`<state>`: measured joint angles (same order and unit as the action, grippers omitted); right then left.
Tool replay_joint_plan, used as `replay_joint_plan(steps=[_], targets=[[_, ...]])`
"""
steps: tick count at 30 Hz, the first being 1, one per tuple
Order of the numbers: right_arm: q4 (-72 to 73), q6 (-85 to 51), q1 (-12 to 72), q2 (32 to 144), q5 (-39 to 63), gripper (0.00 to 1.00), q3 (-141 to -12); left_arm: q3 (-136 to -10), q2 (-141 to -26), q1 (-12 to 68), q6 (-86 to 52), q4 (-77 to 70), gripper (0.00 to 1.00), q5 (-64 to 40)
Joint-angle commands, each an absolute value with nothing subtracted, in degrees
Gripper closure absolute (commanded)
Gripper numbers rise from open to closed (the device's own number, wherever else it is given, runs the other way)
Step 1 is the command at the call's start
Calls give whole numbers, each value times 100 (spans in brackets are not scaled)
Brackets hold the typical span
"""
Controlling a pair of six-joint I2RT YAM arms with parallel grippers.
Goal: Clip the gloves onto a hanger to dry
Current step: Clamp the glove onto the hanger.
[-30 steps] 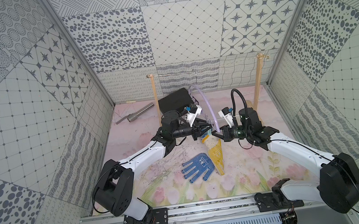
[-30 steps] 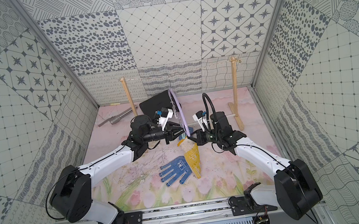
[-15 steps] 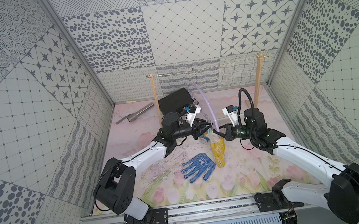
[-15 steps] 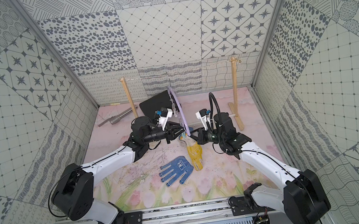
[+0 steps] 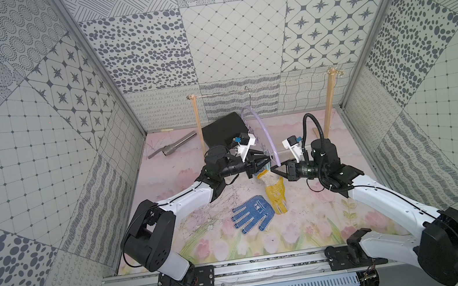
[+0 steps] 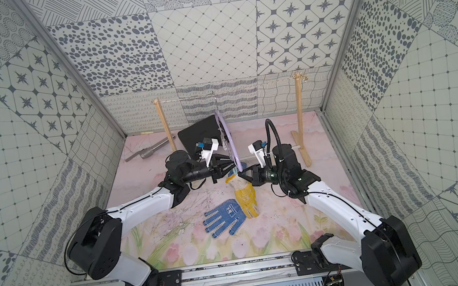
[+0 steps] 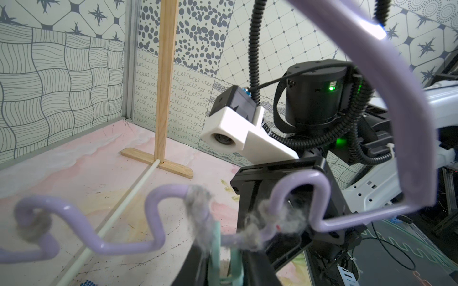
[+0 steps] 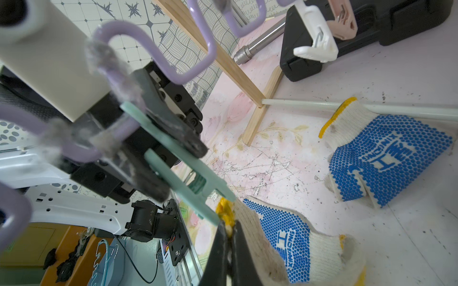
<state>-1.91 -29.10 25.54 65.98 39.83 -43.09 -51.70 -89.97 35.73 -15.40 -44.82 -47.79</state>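
Observation:
The lilac hanger (image 5: 267, 137) hangs by its hook from the string, and its wavy bar (image 7: 99, 237) crosses the left wrist view. My left gripper (image 5: 267, 162) is shut on a green peg (image 8: 178, 158) of that hanger. My right gripper (image 8: 229, 230) is shut on the yellow cuff edge of the yellow-dotted glove (image 5: 274, 193), right beside the peg's tip. This glove droops to the table in both top views (image 6: 246, 197). A blue-dotted glove (image 5: 251, 213) lies flat just in front. Another blue-dotted glove (image 8: 386, 158) lies by the white rod.
A two-post wooden frame (image 5: 328, 108) with string stands at the back, its white rod (image 8: 309, 105) along the floor. A black case (image 5: 224, 130) and a metal tube (image 5: 175, 146) lie at the back left. Both arms meet mid-table, close under the hanger.
My right arm has lifted the yellow glove a little, with its cuff still by the peg. The left gripper has stayed on the peg.

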Motion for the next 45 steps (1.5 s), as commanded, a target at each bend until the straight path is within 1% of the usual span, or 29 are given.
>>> replay_joint_plan(steps=[1, 7, 15, 22, 35, 45], targets=[[-62, -2765, 2585, 6437, 4156, 100, -4372, -5179, -9063, 3534, -1540, -5648, 100, -5320], [-141, -2727, 2532, 6292, 4222, 100, -4399, -5245, -9197, 3445, -2237, -6172, 100, -5552], [-262, -2742, 2477, 6060, 4254, 100, -4511, -5187, -9230, 3441, -2478, -6402, 100, -5704], [-326, -2770, 2401, 6139, 4178, 100, -4639, -5229, -9229, 3446, -2749, -6475, 100, -5744], [-237, -2907, 2322, 6038, 4218, 100, -4762, -5226, -9205, 3436, -2652, -6207, 100, -5777], [-88, -3067, 2263, 5981, 4350, 100, -4808, -5200, -9142, 3446, -2272, -5871, 100, -5705]])
